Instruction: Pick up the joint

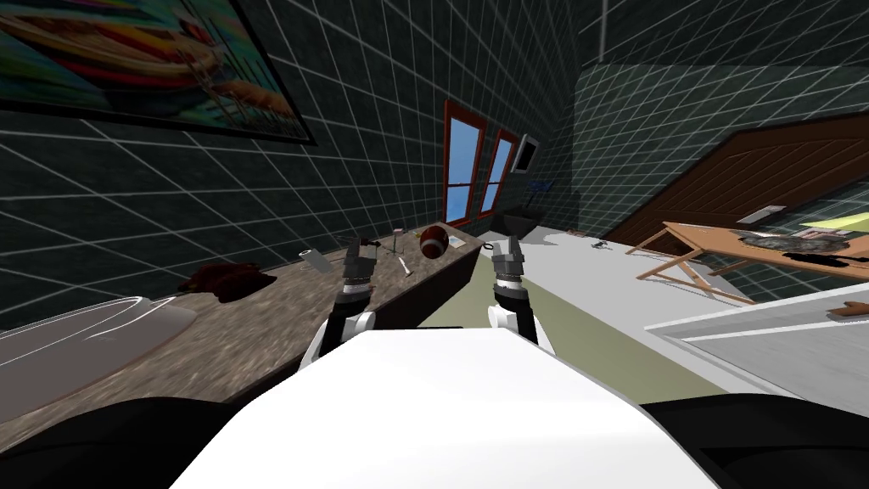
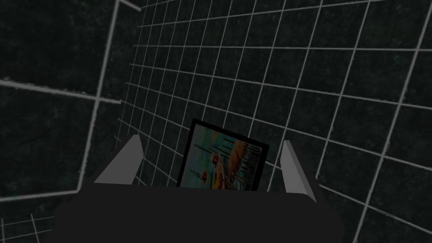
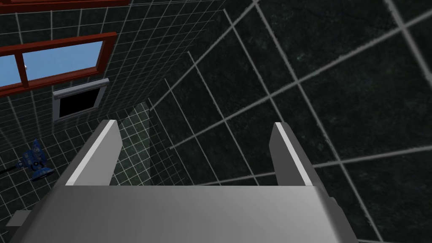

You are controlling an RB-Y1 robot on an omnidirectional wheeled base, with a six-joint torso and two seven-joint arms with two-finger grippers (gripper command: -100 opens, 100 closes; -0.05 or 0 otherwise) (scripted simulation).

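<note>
Joint (image 1: 225, 278), a dark reddish-brown lump, is being borne by the long mottled brown desk (image 1: 255, 340), well apart from the left pincer (image 1: 358, 246) and right pincer (image 1: 507, 246), both being held released.

Walls (image 1: 170, 195) are blackish-green tile with a thin white grid. Worktop (image 1: 255, 323) is mottled brown-grey, stone-looking. The joint (image 1: 222, 278) on it is dark reddish brown, and the football (image 1: 434, 242) is brown-red with a white band. The 2 windows (image 1: 464, 170) have red-brown frames round blue panes. Painting (image 1: 127, 51) is rainbow-streaked in a black frame. Left gripper (image 2: 211, 140) and right gripper (image 3: 195, 123) both have light grey fingers (image 2: 126, 162); left's box is near black, right's is mid grey.
</note>
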